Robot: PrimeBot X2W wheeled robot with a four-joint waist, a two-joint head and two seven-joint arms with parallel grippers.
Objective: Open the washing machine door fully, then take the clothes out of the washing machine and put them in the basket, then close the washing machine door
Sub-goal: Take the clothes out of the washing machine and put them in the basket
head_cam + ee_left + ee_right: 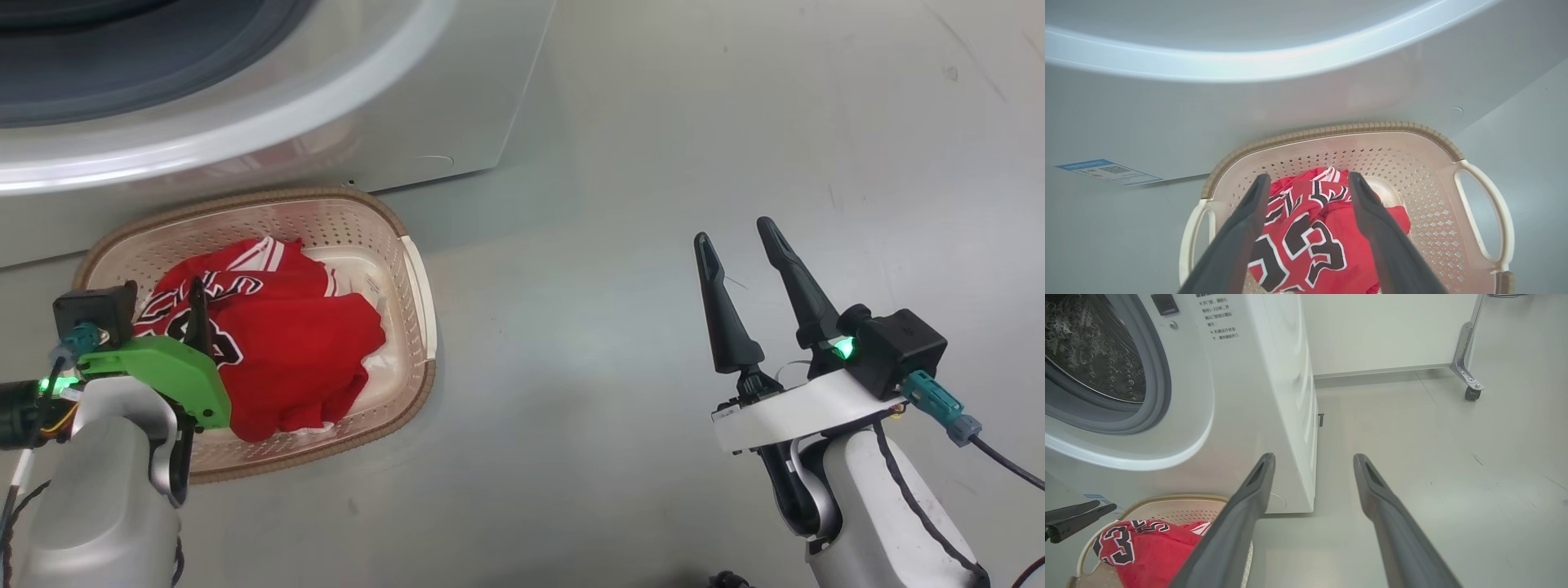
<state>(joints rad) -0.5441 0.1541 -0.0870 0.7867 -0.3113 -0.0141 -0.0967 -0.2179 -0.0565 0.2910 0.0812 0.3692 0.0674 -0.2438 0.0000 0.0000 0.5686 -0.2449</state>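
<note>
- Straight ahead of the left gripper point(1308, 177), the washing machine point(1290, 114) front stands as a wall, close behind the basket point(1331, 131) rim.
- Below its open jaws, the clothes point(1310, 245) fill the basket's middle.
- Around the right gripper point(734, 230), bare floor point(653, 163) lies open; the machine's corner stands to its left.

The basket point(418, 282) is set on the floor point(653, 122) directly before the washing machine point(457, 106). The clothes point(286, 351) are contained in it. The left gripper point(1308, 176) is positioned over them; the right gripper point(734, 230) is held well apart, rightward.
</note>
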